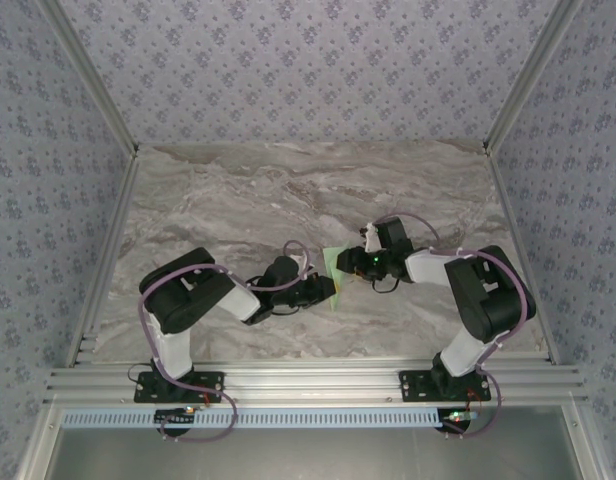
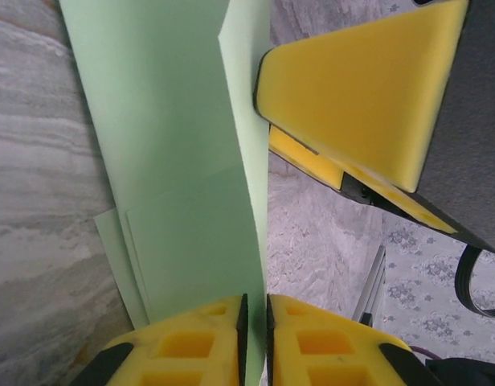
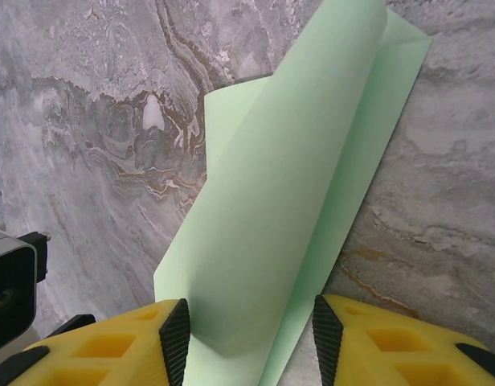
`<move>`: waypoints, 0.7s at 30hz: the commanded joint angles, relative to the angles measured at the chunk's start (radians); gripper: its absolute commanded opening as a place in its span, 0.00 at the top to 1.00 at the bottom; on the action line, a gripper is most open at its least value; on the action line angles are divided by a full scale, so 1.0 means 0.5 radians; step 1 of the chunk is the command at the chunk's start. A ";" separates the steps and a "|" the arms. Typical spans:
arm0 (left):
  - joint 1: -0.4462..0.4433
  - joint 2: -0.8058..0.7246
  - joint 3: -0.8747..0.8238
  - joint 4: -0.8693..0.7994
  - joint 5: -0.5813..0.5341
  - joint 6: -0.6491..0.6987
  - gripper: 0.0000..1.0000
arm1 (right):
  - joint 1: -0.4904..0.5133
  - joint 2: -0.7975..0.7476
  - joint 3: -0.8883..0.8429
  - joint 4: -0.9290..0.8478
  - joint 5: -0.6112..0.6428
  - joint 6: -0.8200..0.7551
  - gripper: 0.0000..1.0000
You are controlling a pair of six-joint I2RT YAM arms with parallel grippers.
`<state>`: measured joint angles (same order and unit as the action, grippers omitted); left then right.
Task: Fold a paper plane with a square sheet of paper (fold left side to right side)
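Got a green sheet [image 3: 288, 201] here, curled over on itself, lying on the marble tabletop [image 1: 238, 200]. Pinched along one edge by the left gripper [image 2: 256, 322], jaws pressed nearly together on the sheet. Also sits with its rolled fold between the right gripper [image 3: 249, 322] jaws, spread either side of the sheet. Can't tell if those pads touch it.

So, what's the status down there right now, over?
Left gripper shut on the edge of the pale green paper. Right gripper open, straddling it. Part folded, one flap curled up off the marble table. Grippers close together.
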<state>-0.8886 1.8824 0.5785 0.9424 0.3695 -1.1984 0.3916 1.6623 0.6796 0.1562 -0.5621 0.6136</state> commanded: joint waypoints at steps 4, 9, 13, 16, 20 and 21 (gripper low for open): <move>0.037 -0.103 -0.044 0.034 0.031 0.037 0.78 | 0.016 0.117 -0.005 -0.173 0.123 -0.021 0.51; 0.087 -0.211 -0.074 -0.043 0.031 0.059 0.70 | 0.027 0.132 0.003 -0.171 0.120 -0.021 0.52; 0.171 -0.251 -0.061 -0.084 0.060 0.059 0.67 | 0.030 0.130 0.003 -0.172 0.115 -0.025 0.52; 0.236 -0.231 -0.007 -0.112 0.103 0.054 0.61 | 0.032 0.128 0.000 -0.170 0.115 -0.025 0.52; 0.303 -0.179 0.084 -0.174 0.140 0.077 0.59 | 0.036 0.124 0.000 -0.171 0.114 -0.021 0.52; 0.314 -0.157 0.101 -0.184 0.147 0.074 0.59 | 0.036 0.122 0.000 -0.171 0.114 -0.021 0.52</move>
<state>-0.7448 1.7844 0.5846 0.8673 0.4095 -1.1866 0.3935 1.6699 0.6926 0.1375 -0.5629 0.6136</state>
